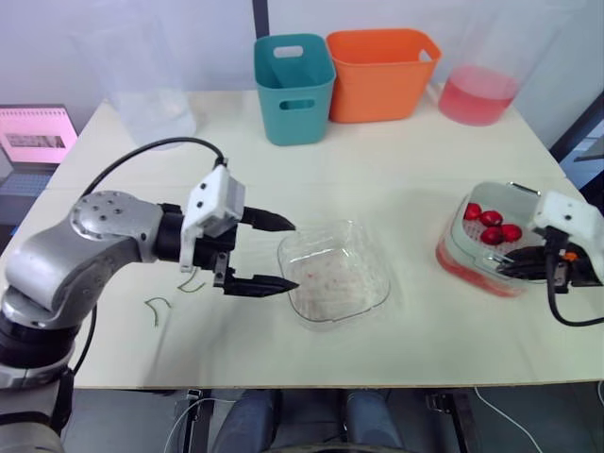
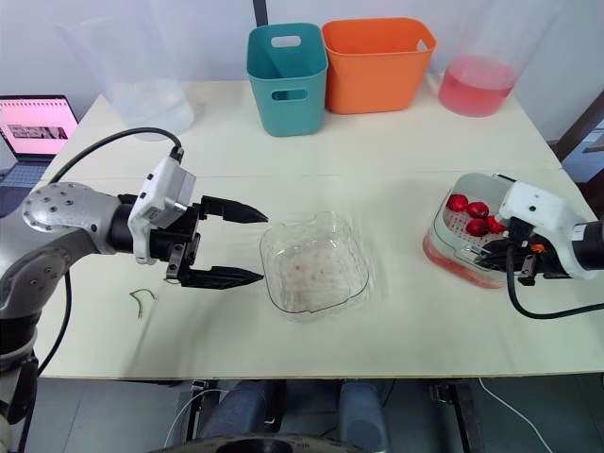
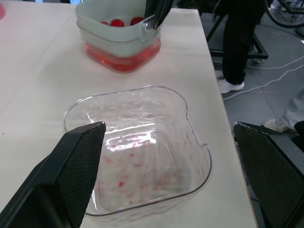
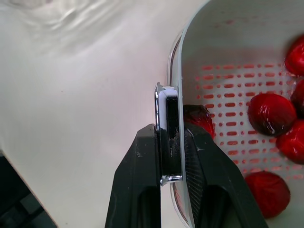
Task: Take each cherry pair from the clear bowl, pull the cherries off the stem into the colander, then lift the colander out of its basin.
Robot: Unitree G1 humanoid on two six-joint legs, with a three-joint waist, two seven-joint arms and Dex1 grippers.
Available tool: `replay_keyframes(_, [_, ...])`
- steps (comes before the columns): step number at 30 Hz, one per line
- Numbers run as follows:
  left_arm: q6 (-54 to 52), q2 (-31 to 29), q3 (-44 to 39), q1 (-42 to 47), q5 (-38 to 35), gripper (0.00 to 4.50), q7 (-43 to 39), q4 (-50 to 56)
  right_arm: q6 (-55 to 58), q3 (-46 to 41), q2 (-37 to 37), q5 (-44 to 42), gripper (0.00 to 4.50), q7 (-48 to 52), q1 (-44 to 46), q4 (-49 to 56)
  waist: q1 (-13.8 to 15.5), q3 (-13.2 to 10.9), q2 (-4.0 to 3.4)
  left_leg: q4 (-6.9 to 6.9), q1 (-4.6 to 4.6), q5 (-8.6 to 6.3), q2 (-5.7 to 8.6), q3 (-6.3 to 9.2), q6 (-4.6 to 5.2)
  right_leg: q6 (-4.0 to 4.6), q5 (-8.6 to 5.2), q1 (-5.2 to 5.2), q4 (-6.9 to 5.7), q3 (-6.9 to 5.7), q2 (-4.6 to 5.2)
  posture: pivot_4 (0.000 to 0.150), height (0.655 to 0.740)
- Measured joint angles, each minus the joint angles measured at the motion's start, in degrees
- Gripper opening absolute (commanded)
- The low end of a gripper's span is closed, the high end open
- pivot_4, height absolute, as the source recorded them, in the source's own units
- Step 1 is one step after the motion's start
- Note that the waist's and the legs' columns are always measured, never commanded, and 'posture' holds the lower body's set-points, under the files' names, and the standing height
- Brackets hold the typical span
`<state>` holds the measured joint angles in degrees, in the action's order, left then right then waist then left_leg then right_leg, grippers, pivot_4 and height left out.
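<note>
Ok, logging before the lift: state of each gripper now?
Left gripper: open, holding nothing, beside the clear bowl.
Right gripper: closed on the colander rim.

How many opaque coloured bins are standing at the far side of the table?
2. The teal bin stands near the middle of the far edge of the table. The orange bin stands right beside it, on the robot's right. None seems hidden.

Holds left gripper (image 1: 291, 255) wide open, fingers spread level, forearm reaching forward. Clamps right gripper (image 4: 169, 130) across colander (image 4: 223, 57) rim, one finger inside the wall, one outside.
</note>
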<state>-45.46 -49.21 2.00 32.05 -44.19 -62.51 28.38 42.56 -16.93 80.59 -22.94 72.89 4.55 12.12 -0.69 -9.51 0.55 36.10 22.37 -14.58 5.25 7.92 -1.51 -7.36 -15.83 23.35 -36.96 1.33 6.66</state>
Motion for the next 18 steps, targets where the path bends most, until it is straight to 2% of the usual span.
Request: replay_keyframes(18, [3.82,1.82,1.3,0.28,3.32,4.5,-2.15,-5.02,0.26,-1.44,2.89,0.12,0.19,4.01,2.85,-1.21,-0.04,0.0,0.0,0.0,0.0,0.0,0.0,0.0,0.0,0.0,0.0,0.01,0.0,0.0,0.01,0.15,0.74])
